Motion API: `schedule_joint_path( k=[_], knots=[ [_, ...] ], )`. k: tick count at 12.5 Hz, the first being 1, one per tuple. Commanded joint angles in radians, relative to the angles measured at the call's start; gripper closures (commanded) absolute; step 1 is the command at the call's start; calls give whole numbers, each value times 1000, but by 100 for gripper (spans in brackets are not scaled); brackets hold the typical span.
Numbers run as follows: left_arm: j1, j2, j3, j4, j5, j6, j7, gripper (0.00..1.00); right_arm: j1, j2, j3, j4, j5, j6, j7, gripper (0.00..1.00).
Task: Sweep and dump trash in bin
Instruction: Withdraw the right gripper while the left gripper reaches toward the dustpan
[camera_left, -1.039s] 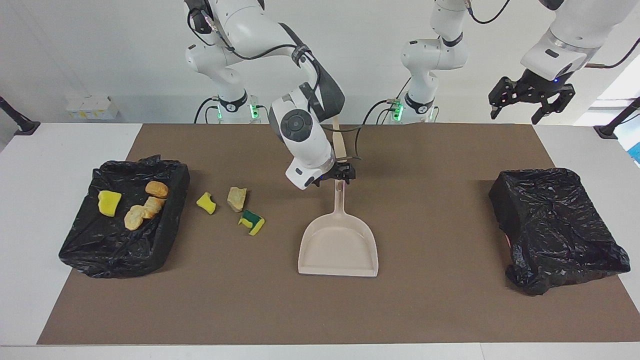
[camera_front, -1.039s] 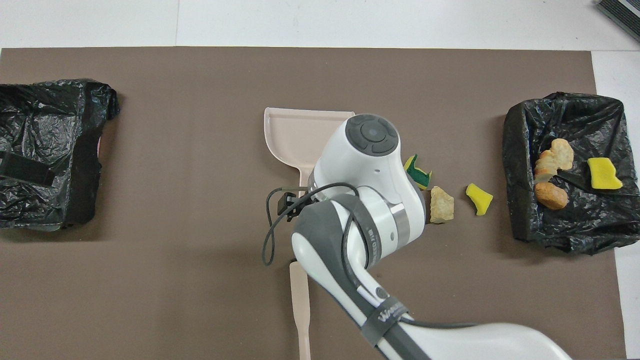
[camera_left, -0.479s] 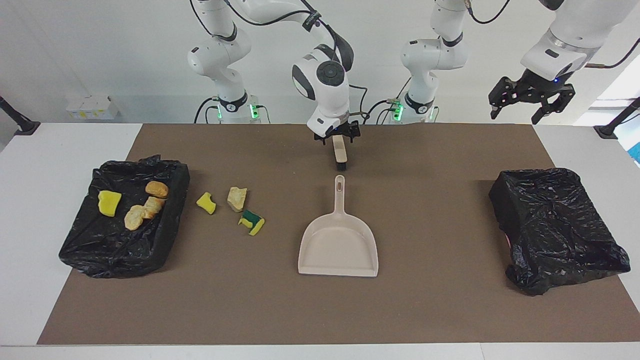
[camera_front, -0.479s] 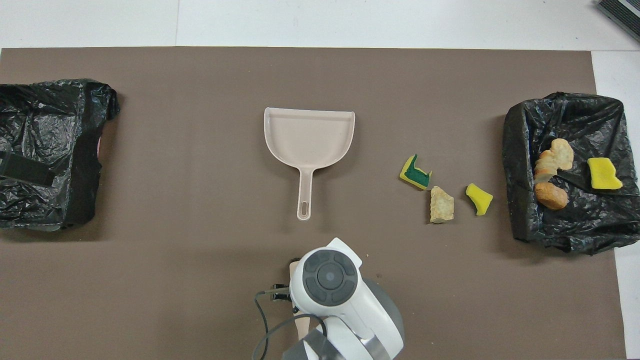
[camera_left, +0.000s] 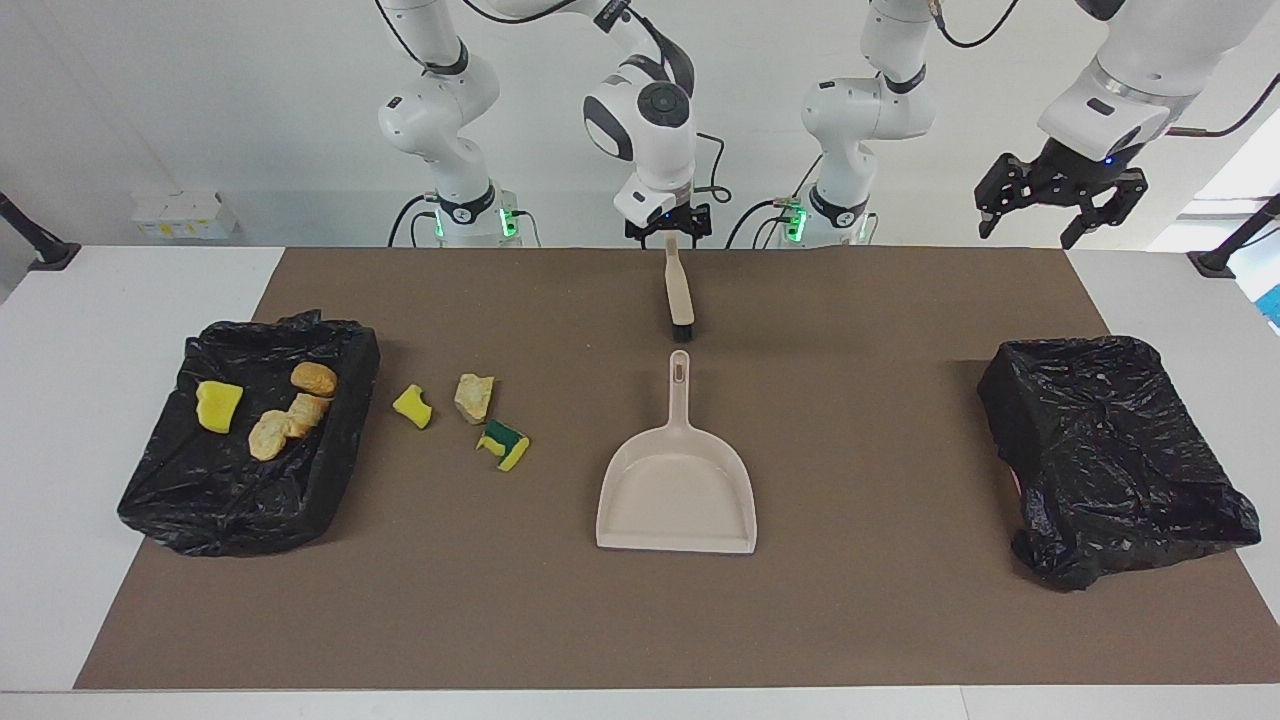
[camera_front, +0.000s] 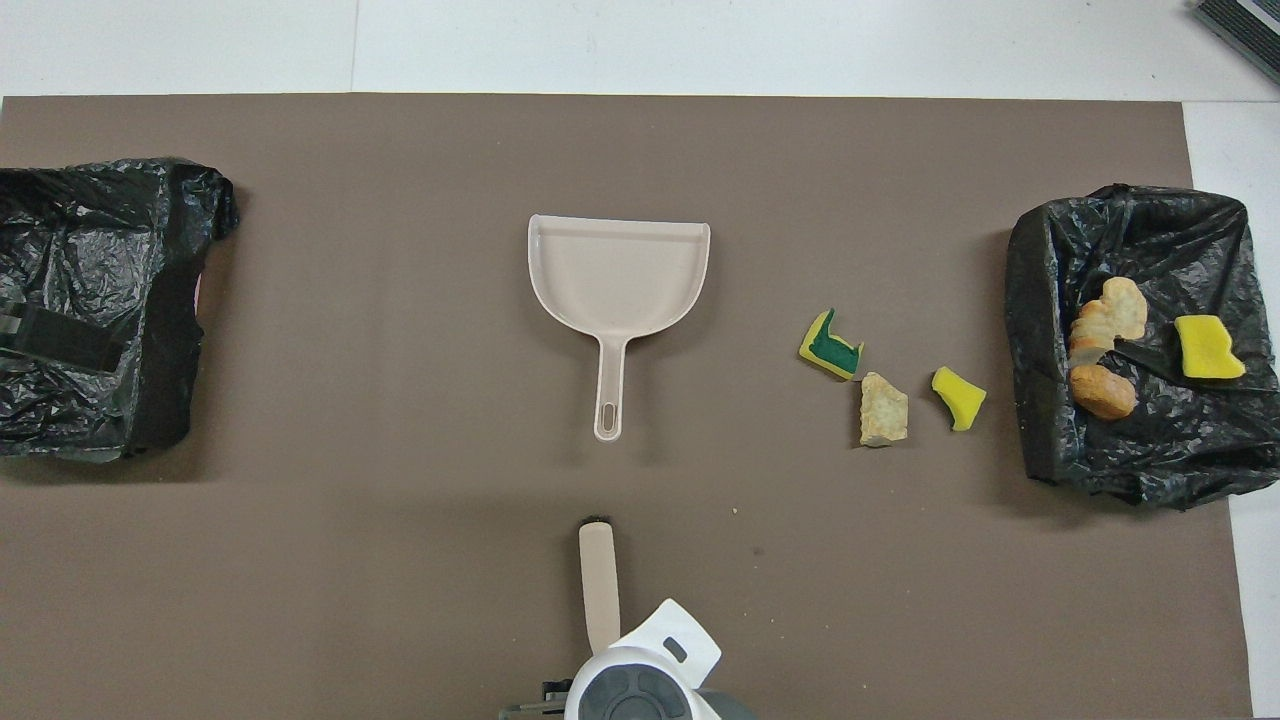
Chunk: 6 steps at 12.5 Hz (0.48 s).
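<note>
Heads up on your right gripper (camera_left: 668, 236): it sits right at the robot-side tip of the beige brush with black bristles (camera_left: 680, 290), which lies flat on the brown mat (camera_left: 880, 600). It's open, not yet closing on that handle. A second ago it was down at the handle of the beige plastic dustpan (camera_left: 677, 490). Now it has pulled back to the brush, so my guess is you're going for the brush first.

Take the overhead view with the dustpan as the dial's centre:
- The brush is at 6 o'clock, bristles pointing at the dustpan handle but clear of it.
- Around 3 to 4 o'clock are three loose bits of trash on the mat: a yellow-and-green sponge piece (camera_front: 831, 345), a tan foam chunk (camera_front: 884, 410) and a yellow sponge piece (camera_front: 958, 398).
- Farther out at 3 is the black bag-lined bin (camera_front: 1030, 260), with what looks like four more scraps in it.
- At 9 o'clock there's a second black-bagged bin (camera_front: 150, 180).

None of the trash has budged, and neither has the dustpan. So sweeping hasn't started.

Your left gripper (camera_left: 1062, 195) hangs high over the left arm's end of the table, jaws spread, holding nothing, just waiting.
</note>
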Motion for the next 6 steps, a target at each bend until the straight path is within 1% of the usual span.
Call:
schedule_joint_path(
  k=[1,3,4,5,6],
  knots=[
    [-34,-34,-13,-75,5,71,-22,0,9,-26,-3,-55,-31,31,29,14],
    [-91,-28,-13,-110,5,138,-96,0,17,-21,-2,-57,-31,31,27,20],
    [-121,-19,-13,-128,5,183,-153,0,20,-21,-2,-58,-31,31,32,25],
    [-152,-13,-13,-154,6,223,-193,0,43,-14,-2,-57,-30,36,47,29],
    [-187,-10,-13,-184,6,257,-218,0,49,3,-2,-57,-30,57,59,30]
  ],
)
